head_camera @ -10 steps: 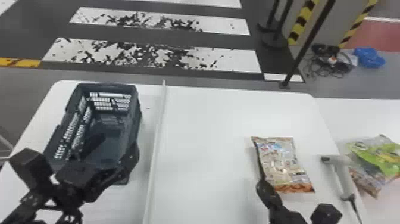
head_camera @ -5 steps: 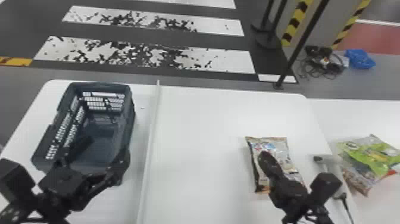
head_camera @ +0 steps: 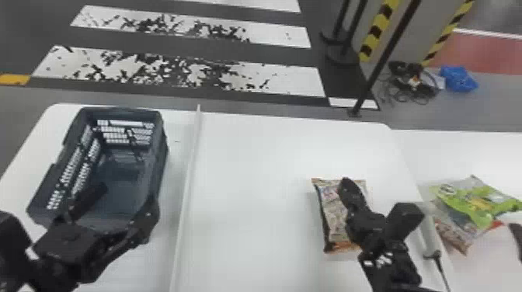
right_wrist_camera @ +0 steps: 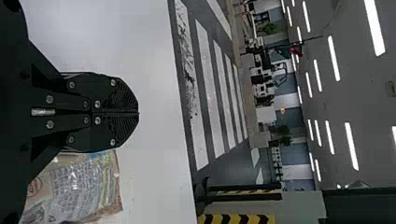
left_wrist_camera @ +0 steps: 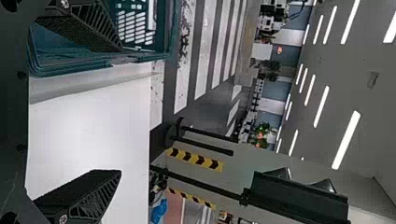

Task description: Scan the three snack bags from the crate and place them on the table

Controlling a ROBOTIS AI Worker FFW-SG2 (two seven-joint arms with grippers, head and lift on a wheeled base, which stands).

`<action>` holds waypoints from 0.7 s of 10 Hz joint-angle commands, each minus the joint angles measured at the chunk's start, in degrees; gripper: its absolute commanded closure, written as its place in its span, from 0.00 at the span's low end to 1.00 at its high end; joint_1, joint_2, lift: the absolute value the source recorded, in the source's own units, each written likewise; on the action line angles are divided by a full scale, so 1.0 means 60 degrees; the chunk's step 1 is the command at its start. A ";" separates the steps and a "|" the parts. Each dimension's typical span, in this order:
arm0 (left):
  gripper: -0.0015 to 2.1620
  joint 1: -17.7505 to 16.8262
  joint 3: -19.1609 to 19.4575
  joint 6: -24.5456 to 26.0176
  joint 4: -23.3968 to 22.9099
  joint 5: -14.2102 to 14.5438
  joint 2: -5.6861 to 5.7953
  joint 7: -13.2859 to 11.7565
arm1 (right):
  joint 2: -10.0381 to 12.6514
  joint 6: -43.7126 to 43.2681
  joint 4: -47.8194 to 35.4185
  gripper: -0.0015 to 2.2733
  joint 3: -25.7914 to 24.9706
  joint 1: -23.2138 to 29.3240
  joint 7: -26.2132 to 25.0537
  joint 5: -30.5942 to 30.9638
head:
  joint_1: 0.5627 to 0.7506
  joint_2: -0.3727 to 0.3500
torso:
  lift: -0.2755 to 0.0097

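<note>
Crate [head_camera: 162,159]: nine o'clock in the head view; dark and open-topped, with all three snack bags lying outside it.
Left gripper [left_wrist_camera: 121,111]: eight o'clock, at the crate's near end; fingers spread wide with nothing between them; best kept out of the work.
Divider strip [head_camera: 188,186]: between crate and working area; a line the right arm need not cross.
Snack bag [head_camera: 332,217]: four o'clock, flat on the white table [head_camera: 252,167]; presumably the one to be handled next.
Right gripper [right_wrist_camera: 137,113]: four o'clock, over the bag's right part in the head view; fingers pressed together, clamped on nothing; contact with the bag cannot be told.
Grasp advised: open before lowering, straddle the bag's middle, close gently; the wrapper probably slips or crumples if pinched by a corner.
Corded device [head_camera: 433,254]: four o'clock, farther out; probably the scanner; the bag's code is best turned squarely to it, clear of the fingers.
Green bag [head_camera: 472,202]: between three and four o'clock, overlapping the lower bag [head_camera: 452,235] on the side table [head_camera: 466,151]; a release beside them avoids sliding the pile.
</note>
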 commanded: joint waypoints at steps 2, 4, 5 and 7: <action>0.03 0.0016 -0.0231 0.0134 0.0015 0.0012 0.0003 0.0300 | -0.0129 -0.1127 0.0810 0.82 -0.0195 -0.0120 -0.0122 -0.0027 | 0.70 0.24 | 0.84; 0.03 -0.0394 -0.0480 -0.0335 0.0601 0.0012 -0.0012 0.0329 | -0.0143 -0.1947 0.1718 0.82 -0.0151 -0.0164 -0.0122 -0.0027 | 0.70 0.21 | 0.84; 0.03 -0.0731 -0.0583 -0.0686 0.1216 0.0012 -0.0012 0.0402 | -0.0143 -0.2240 0.2216 0.82 -0.0122 -0.0281 -0.0122 -0.0012 | 0.70 0.19 | 0.84; 0.03 -0.0966 -0.0876 -0.1595 0.1904 -0.0076 -0.0012 0.0417 | -0.0172 -0.2621 0.3051 0.82 -0.0092 -0.0501 -0.0122 0.0017 | 0.70 0.19 | 0.84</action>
